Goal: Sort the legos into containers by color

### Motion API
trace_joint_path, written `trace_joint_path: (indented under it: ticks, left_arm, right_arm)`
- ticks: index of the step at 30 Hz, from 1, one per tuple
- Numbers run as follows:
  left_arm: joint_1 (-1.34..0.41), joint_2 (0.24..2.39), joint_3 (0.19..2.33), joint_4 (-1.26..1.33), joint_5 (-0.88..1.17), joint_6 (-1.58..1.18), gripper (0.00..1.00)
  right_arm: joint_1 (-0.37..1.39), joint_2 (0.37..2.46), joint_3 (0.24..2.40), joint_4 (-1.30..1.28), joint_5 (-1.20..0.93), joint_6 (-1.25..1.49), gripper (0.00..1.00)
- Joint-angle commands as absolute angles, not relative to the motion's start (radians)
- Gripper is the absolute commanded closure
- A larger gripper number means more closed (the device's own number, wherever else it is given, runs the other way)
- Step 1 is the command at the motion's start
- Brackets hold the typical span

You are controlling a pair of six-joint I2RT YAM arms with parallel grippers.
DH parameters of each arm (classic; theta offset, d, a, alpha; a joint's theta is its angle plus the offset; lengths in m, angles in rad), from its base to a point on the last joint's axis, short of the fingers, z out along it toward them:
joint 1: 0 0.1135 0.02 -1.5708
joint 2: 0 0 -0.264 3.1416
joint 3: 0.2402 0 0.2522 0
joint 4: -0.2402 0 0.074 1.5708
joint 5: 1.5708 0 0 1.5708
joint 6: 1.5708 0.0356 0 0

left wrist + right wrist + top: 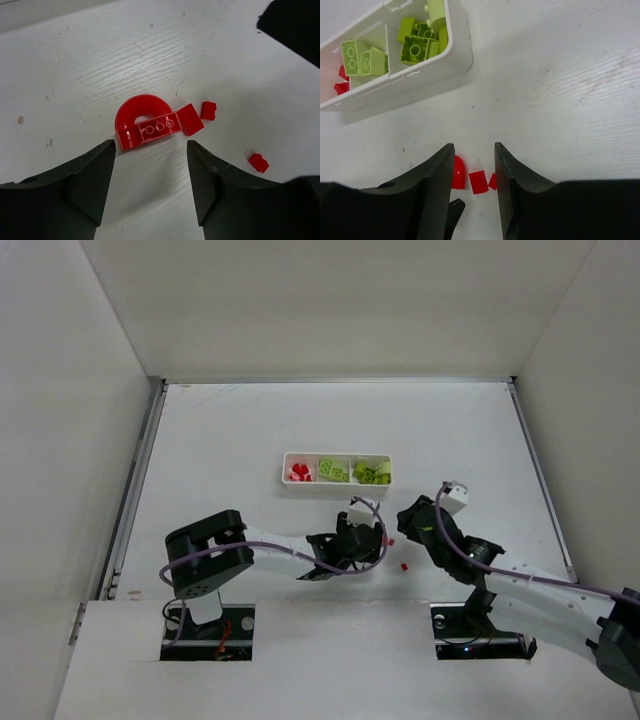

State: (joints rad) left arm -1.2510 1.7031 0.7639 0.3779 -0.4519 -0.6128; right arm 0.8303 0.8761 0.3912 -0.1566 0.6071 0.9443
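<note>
Near table edge, by arm bases: left gripper (pixel 150 150) spread wide, empty, just short of red curved arch-shaped plastic lego (pixel 127 120); red square brick (pixel 190 119) touching arch's end. Beside it right gripper (pixel 474 155) parted, narrower gap, pinching nothing. Little room between grippers; tiny red bricks (pixel 391 541) loose there. Open white tabletop (pixel 230 430) left, right, far, up to white enclosure walls (pixel 350 310). Farther: long white three-compartment plastic tray (pixel 462 55), well apart from loose reds; red legos (pixel 341 80) in left compartment, lime-green bricks (pixel 362 57) in middle and right.

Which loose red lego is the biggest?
The red arch, curved like a horseshoe, lying just ahead of the left gripper; the other loose reds are small blocks.
</note>
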Motion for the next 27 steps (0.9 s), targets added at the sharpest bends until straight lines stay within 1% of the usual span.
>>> trace_joint_path:
  ticks: [1,5,9,12,18,19,23,27]
  left_arm:
    - [-1.251,1.735,0.821,0.407,-0.460,-0.580,0.44]
    - [-1.243,1.779,0.853,0.394,-0.477,-0.575,0.44]
    - [-1.239,1.801,0.868,0.390,-0.495,-0.569,0.47]
    - [-1.226,1.812,0.874,0.374,-0.512,-0.568,0.50]
    - [-1.203,1.832,0.873,0.362,-0.532,-0.572,0.49]
    - [-1.203,1.835,0.874,0.361,-0.534,-0.568,0.51]
    - [-1.196,1.827,0.855,0.359,-0.534,-0.577,0.65]
    - [-1.173,1.737,0.798,0.353,-0.541,-0.580,0.69]
  right_arm:
    - [0.818,0.790,0.359,-0.212,0.632,0.988,0.56]
    - [0.811,0.726,0.338,-0.239,0.615,0.991,0.53]
    - [0.812,0.718,0.333,-0.239,0.591,0.989,0.48]
    - [0.812,0.745,0.337,-0.236,0.583,0.994,0.46]
    - [0.844,0.859,0.370,-0.250,0.563,1.009,0.44]
    - [0.855,0.879,0.371,-0.250,0.563,1.015,0.45]
    - [0.887,0.939,0.382,-0.252,0.563,1.028,0.45]
    - [0.935,1.008,0.422,-0.253,0.563,1.020,0.45]
